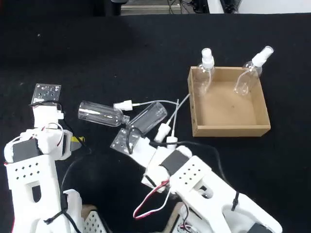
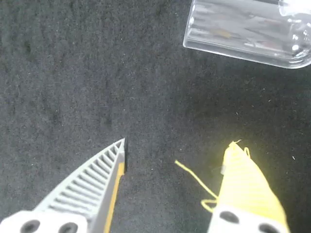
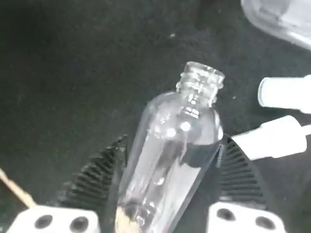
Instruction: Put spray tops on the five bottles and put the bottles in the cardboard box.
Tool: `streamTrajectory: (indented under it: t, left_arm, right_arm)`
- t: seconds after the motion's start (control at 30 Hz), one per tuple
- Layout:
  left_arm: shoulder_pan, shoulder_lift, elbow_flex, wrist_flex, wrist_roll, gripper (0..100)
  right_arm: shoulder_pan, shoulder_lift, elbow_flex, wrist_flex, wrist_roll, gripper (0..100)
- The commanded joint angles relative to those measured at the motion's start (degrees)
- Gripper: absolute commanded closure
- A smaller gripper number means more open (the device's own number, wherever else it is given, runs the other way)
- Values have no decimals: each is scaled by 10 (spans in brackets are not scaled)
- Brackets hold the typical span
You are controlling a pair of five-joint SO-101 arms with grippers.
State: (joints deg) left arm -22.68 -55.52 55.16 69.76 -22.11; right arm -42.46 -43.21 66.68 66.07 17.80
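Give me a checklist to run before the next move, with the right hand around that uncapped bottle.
1. Right hand grip on the uncapped bottle: not yet, the fingers are part open around it.
2. Spray top on the uncapped bottle: not ok, its neck is bare.
3. Left hand free to fetch a top: ok, open and holding nothing.
4. Loose spray tops close by: ok, lying beside the uncapped bottle.
5. Room in the cardboard box: ok, two capped bottles stand at its far wall.
6. Tubes of the tops untangled: cannot tell.
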Motion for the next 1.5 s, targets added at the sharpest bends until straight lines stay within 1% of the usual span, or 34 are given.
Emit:
streamTrajectory:
  t: [0.0,0.23,0.3,0.4,0.43,0.53,0.63,0.7,0.73,0.83,0.87,0.9,0.97,1.07,1.1,1.17,1.27,1.33,1.47]
  left_arm:
    - [-7,-8,-31,2,0,700]
    - [-7,-8,-31,4,0,700]
    - [-7,-8,-31,4,0,700]
    - [-7,-8,-30,4,0,700]
    - [-7,-8,-29,4,0,700]
    - [-7,-8,-26,4,0,700]
    - [-7,-8,-26,4,0,700]
    - [-7,-8,-26,4,0,700]
    - [-7,-8,-27,4,0,700]
    - [-7,-8,-27,4,0,700]
    - [-7,-8,-27,4,0,700]
    - [-7,-8,-26,4,0,700]
    - [-7,-8,-26,4,0,700]
    - [-21,-8,-26,4,0,700]
    - [-29,-8,-28,4,0,700]
    - [-49,-8,-28,4,0,700]
    - [-82,-8,-27,4,0,700]
    - [-98,-8,-26,4,-1,700]
    - [-123,-8,-25,4,-1,700]
  right_arm:
    - [13,-14,-36,27,37,783]
    - [13,2,-21,25,45,781]
    - [13,33,-24,25,60,754]
    - [13,96,-36,17,62,694]
    - [13,116,-40,11,62,690]
    - [11,151,-48,-5,63,712]
    - [12,144,-49,-3,63,726]
    - [12,128,-46,-3,63,755]
    - [13,117,-45,-3,63,795]
    - [13,84,-50,-6,62,987]
    - [10,70,-51,-6,62,987]
    - [9,57,-55,-7,62,956]
    - [-4,36,-61,-23,41,969]
    - [-31,29,-45,-78,33,986]
    - [-38,33,-34,-98,31,979]
    - [-49,53,-18,-123,29,926]
    - [-53,95,-27,-124,14,809]
    - [-50,114,-48,-109,0,756]
    - [-49,122,-106,-33,-10,744]
